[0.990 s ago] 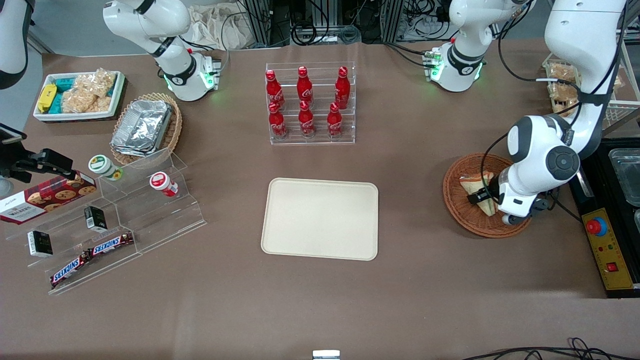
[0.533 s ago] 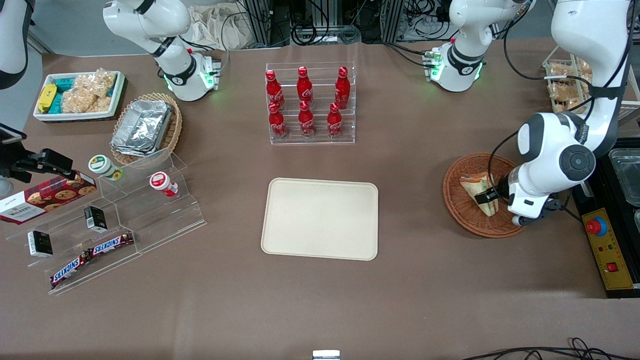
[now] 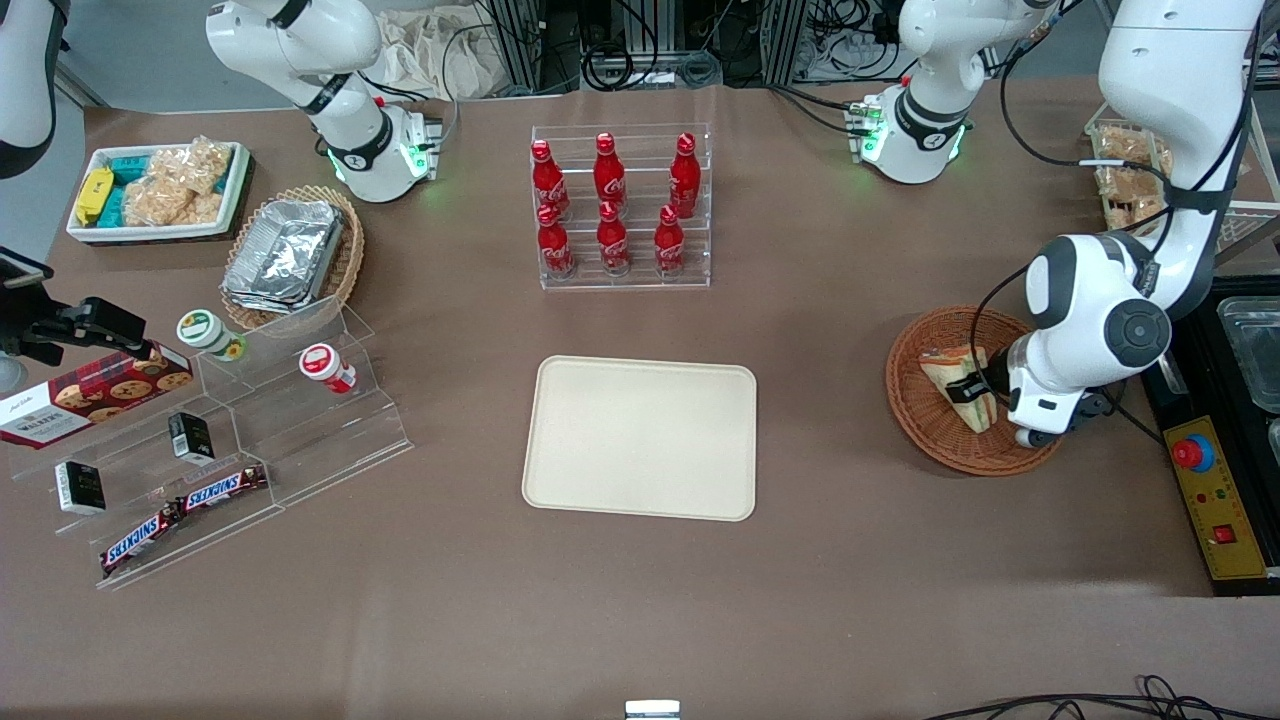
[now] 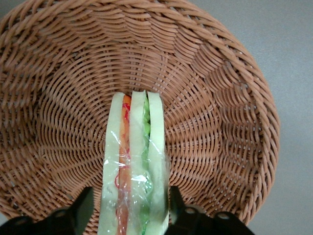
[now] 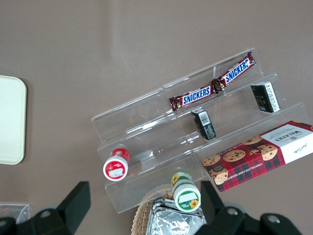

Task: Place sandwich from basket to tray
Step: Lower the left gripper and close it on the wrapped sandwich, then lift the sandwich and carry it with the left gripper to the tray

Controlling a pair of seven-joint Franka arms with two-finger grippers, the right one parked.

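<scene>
The sandwich (image 3: 945,368) is a pale, plastic-wrapped wedge lying in the reddish-brown wicker basket (image 3: 905,400) toward the working arm's end of the table. My left gripper (image 3: 968,392) reaches down into the basket over it. In the left wrist view the sandwich (image 4: 134,161) shows its orange and green filling edge, with the basket (image 4: 220,98) weave under it. The gripper (image 4: 129,195) is open and straddles the sandwich: one of its fingers (image 4: 84,208) stands a sliver away, the other lies against the wrap. The cream tray (image 3: 640,437) sits bare at mid-table, about a basket's width from the basket.
A clear rack of red cola bottles (image 3: 620,205) stands farther from the front camera than the tray. A yellow control box with a red button (image 3: 1210,500) lies beside the basket at the table's end. An acrylic shelf of snacks (image 3: 230,440) stands toward the parked arm's end.
The left arm's wrist swung slightly away from the tray, then back. The gripper stayed over the sandwich, which has hardly moved in the basket.
</scene>
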